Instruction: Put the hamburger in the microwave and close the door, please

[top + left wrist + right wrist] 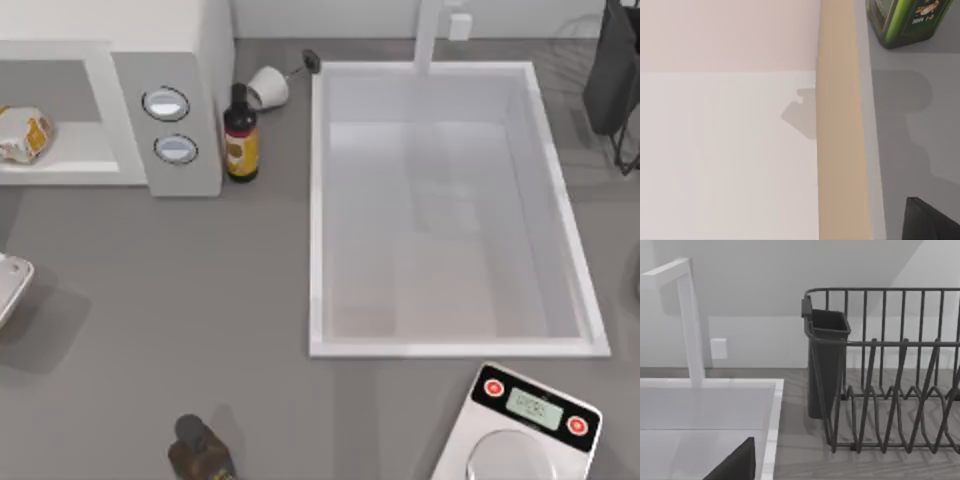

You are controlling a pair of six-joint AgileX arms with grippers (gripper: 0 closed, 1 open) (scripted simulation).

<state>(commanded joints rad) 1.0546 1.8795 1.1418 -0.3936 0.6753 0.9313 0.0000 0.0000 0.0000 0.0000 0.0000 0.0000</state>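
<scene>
At ten o'clock on the counter [200, 300] stood the microwave [180, 60], its cavity open. The hamburger [22, 135] lay on the cavity floor, toward its nine o'clock side. A corner of our left arm showed at the nine o'clock edge of the top view, at six o'clock from the hamburger.

The left wrist view showed a dark piece of our left claw [932, 222] over grey counter, beside a pale flat surface with a tan edge strip [840, 150]. A green bottle [902, 22] stood farther off. We could not tell whether this claw was open or closed.

Just at three o'clock of the microwave's dials [166, 103] stood a brown bottle [240, 135]. A white cup [268, 88] lay tipped at one o'clock from it. Another brown bottle [200, 455] stood at seven o'clock on the counter.

The sink [318, 200] took up the middle, with its tap [430, 35] at twelve o'clock. A scale [520, 425] sat at five o'clock, just below the sink's rim.

At two o'clock stood a dark dish rack [615, 80]. The right wrist view showed a dark piece of our right claw [737, 465] above the sink's edge, facing the rack. We could not tell its state either.
</scene>
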